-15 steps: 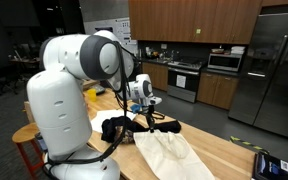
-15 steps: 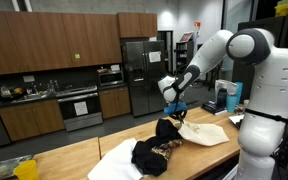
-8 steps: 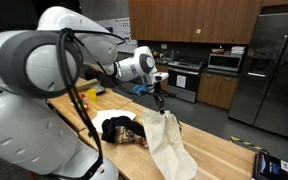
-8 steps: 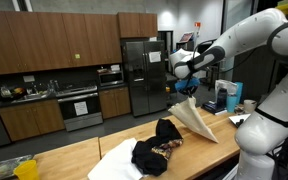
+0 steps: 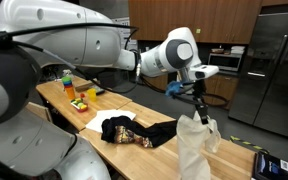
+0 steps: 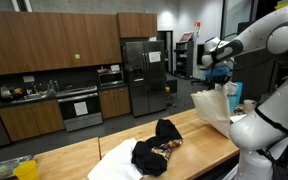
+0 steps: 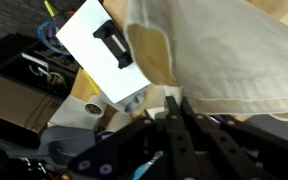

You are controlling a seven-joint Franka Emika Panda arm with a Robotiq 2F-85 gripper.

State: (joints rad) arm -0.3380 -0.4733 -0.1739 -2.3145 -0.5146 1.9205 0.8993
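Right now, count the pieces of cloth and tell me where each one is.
2. A cream cloth hangs from the shut gripper over the counter; a dark bundle lies on it. The bundle may hide more pieces.

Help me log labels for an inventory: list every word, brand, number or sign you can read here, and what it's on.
No text is readable.
The blue box on the counter: light patch, too blurred to read.
The white box in the wrist view: black mark, no letters.
The cream cloth: no print shows.
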